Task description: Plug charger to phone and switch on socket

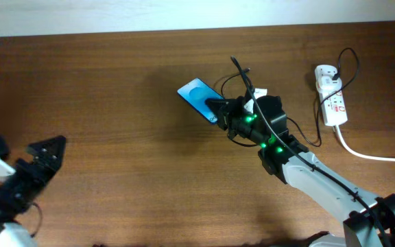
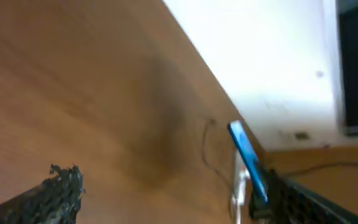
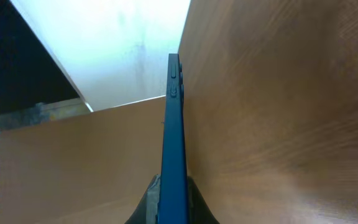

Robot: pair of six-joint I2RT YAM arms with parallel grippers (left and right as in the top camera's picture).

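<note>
The phone (image 1: 197, 96) is toward the desk's far edge, right of centre, its near end clamped between the right gripper's (image 1: 219, 110) jaws. The charger (image 1: 241, 71) cable loops just beside it. The socket (image 1: 331, 96) lies near the far right corner. By the near left corner, the left gripper (image 1: 46, 147) has its jaws wide apart, holding nothing.

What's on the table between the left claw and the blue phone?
Nothing. In the overhead view, only bare brown table separates the left gripper from the phone, which the right gripper holds.
</note>
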